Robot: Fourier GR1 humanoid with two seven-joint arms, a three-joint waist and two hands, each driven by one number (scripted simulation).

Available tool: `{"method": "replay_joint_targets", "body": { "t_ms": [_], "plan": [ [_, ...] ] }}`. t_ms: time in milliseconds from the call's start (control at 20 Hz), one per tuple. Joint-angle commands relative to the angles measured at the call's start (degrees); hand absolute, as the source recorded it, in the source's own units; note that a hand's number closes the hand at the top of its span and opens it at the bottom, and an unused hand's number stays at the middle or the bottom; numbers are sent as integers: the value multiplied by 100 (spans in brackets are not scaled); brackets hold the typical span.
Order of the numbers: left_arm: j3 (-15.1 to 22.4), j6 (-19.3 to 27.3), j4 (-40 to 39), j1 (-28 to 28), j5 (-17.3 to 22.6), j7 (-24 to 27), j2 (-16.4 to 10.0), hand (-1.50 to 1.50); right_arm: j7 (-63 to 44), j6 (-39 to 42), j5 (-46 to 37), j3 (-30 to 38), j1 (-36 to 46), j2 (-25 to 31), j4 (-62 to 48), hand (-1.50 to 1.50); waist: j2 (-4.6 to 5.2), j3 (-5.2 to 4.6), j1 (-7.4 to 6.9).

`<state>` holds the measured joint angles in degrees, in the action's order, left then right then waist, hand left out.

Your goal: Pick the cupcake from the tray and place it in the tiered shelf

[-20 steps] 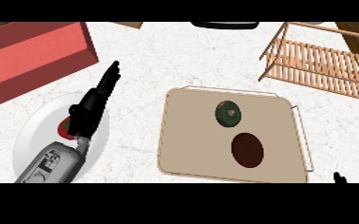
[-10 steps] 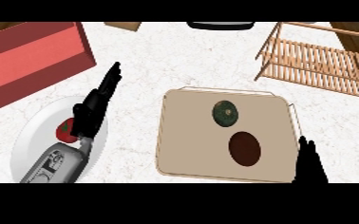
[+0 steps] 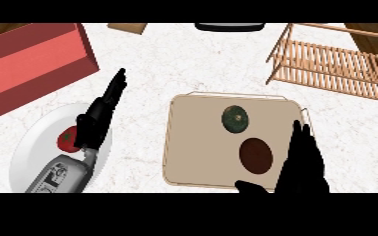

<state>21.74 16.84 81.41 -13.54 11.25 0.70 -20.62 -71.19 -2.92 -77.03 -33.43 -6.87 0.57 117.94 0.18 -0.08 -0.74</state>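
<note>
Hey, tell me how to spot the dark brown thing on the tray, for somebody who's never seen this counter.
Find the beige tray on the white counter, in front of the wooden tiered shelf. Two small things lie on it; the dark brown oval one is the nearer, just left of the right hand. Its neighbour, farther back, is round and dark green.

Counter: tray, plate, box, shelf (wooden)
</note>
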Motion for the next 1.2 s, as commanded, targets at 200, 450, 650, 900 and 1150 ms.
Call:
{"method": "replay_joint_targets", "body": {
  "t_ms": [200,450,650,900,1150],
  "plan": [
    [-50,-4,-169,33,-141,87,112,0,-1402,-118,303,139,568,-54,-704,-150,3,4,13],
    [-307,-250,-168,2,19,67,-46,0,-1402,-36,365,84,472,-54,-697,-150,-13,1,49],
    [-252,-195,-164,90,-103,109,81,0,-1352,-159,405,239,559,-54,-980,-150,-12,5,39],
    [-345,-323,-422,31,-91,246,147,0,-1402,-269,428,79,497,-54,-1208,-150,-5,2,78],
    [-295,-341,-157,87,-219,87,102,0,-1401,-51,572,419,758,-54,-1253,-150,-15,5,45]
  ]
}}
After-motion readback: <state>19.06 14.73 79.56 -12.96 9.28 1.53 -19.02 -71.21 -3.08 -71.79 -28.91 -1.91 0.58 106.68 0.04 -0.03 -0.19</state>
